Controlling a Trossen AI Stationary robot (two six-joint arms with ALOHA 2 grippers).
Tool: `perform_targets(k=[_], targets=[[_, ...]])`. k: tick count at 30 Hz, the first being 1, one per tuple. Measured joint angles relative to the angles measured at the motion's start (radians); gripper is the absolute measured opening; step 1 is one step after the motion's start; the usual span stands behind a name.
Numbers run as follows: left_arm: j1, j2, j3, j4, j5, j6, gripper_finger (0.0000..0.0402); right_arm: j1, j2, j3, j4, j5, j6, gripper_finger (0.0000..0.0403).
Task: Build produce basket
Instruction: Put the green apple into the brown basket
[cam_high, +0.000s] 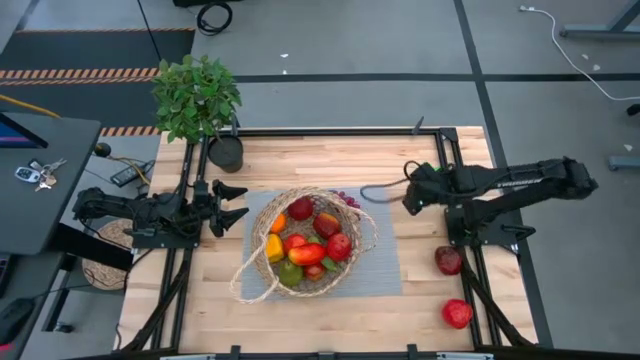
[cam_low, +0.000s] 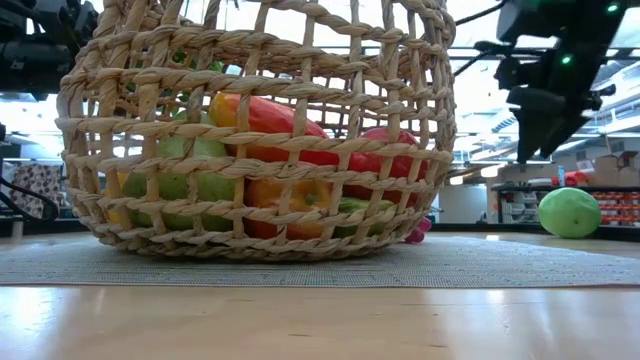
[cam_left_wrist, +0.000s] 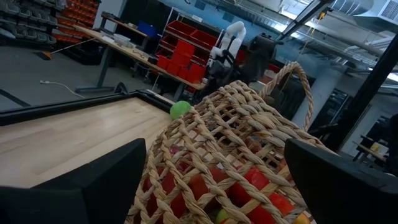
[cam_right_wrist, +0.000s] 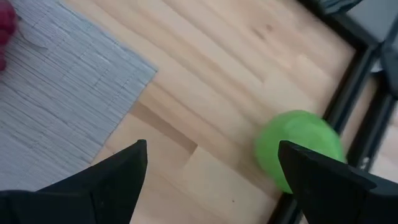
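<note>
Right wrist view has our right hand (cam_right_wrist: 211, 171) hovering spread wide, holding nothing, over bare counter (cam_right_wrist: 217, 68) near its far right corner, with a green apple (cam_right_wrist: 298, 146) just ahead by the frame. The basket (cam_high: 262, 278) sits mid-counter on a grey mat (cam_high: 385, 260), already loaded with produce. Left hand (cam_high: 232, 207) waits wide open beside it. We reckon the apple's light, hard, smooth and rolly, so grab across its widest part.
</note>
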Motion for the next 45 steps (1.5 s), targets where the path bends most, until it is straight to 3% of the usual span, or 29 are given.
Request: perform_targets(k=[8, 13, 28, 35, 45], targets=[[0.0, 0.0, 0.0, 0.0, 0.0, 0.0, 0.0389, -0.225, 0.045, 0.0, 0.026, -0.186, -0.207, 0.0365], [0.0, 0.0, 0.0, 0.0, 0.0, 0.0, 0.0389, -0.323, 0.073, 0.0, 0.022, -0.192, -0.316, 0.0367], [0.0, 0.0, 0.0, 0.0, 0.0, 0.0, 0.0389, -0.668, 0.14, 0.015, -0.072, -0.195, -0.39, 0.0369], [0.0, 0.0, 0.0, 0.0, 0.0, 0.0, 0.0389, -0.721, 0.248, 0.015, -0.029, -0.272, -0.469, 0.0369], [0.0, 0.0, 0.0, 0.0, 0.0, 0.0, 0.0389, -0.765, 0.392, 0.015, 0.053, -0.303, -0.55, 0.0369]])
